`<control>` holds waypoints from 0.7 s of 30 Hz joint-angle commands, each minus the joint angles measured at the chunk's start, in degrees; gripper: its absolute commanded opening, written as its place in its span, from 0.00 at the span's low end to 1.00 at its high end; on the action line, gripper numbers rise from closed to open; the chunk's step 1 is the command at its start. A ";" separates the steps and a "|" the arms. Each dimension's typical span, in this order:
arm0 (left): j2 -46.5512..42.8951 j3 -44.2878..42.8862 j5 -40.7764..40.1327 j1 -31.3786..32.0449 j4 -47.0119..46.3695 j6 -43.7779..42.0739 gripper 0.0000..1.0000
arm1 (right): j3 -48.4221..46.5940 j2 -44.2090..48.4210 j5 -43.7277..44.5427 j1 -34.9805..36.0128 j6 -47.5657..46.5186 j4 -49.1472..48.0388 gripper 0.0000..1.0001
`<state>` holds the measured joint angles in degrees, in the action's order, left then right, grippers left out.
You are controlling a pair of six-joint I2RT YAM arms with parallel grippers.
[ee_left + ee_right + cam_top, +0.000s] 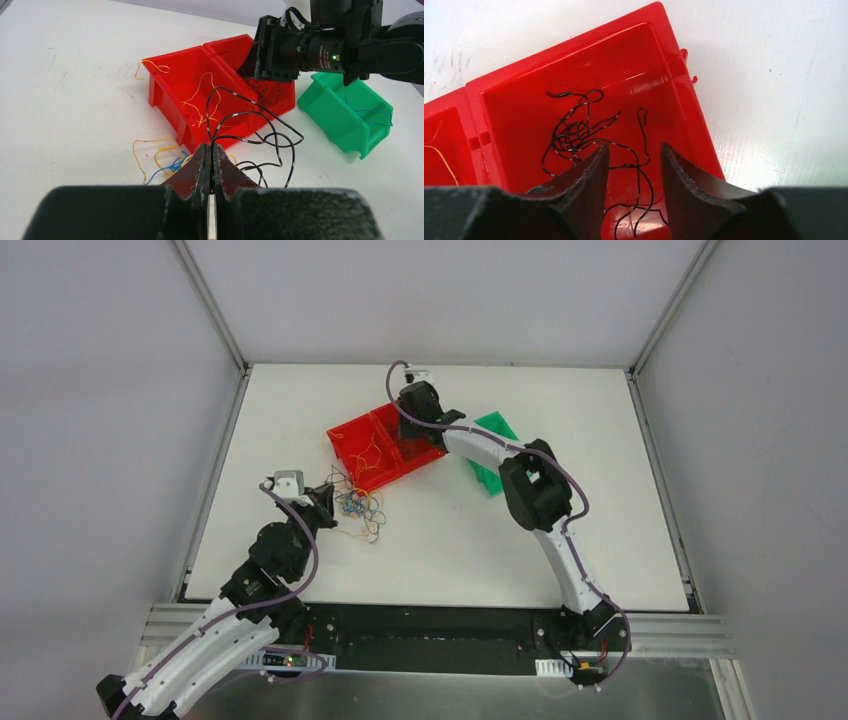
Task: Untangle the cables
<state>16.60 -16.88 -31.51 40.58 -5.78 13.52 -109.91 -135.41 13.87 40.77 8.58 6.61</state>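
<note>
The cables form a small clump (358, 508) of yellow, blue and dark grey wires on the white table in front of the red bins. My left gripper (328, 502) is shut on a dark grey wire (260, 135) that loops up from its tips (210, 148). Yellow and blue wires (160, 160) lie just left of the tips. My right gripper (634, 150) is open and hangs over the right red bin (624, 65), above several dark grey wires (574, 132) lying in it. Nothing is between its fingers.
Two joined red bins (345, 435) stand at mid table. The left one (165, 100) holds yellow wires (205, 97), and one yellow wire hangs over its rim. A green bin (345, 110) with a blue wire stands to the right, partly under my right arm (530, 485).
</note>
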 commanded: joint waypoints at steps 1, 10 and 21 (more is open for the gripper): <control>2.27 -0.60 1.96 0.54 -4.05 -0.53 0.00 | -1.57 5.96 3.08 0.42 -1.73 1.15 0.48; 5.37 -1.30 5.03 0.56 -5.49 -0.51 0.00 | 8.38 20.86 1.71 2.28 -3.01 -0.90 0.83; 13.15 -3.92 9.94 0.55 -9.31 -3.47 0.00 | 39.56 43.68 -14.94 9.19 -5.84 -18.22 0.87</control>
<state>27.49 -17.72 -24.10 40.58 -10.33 12.45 -80.40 -98.50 9.63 47.88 4.47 -2.11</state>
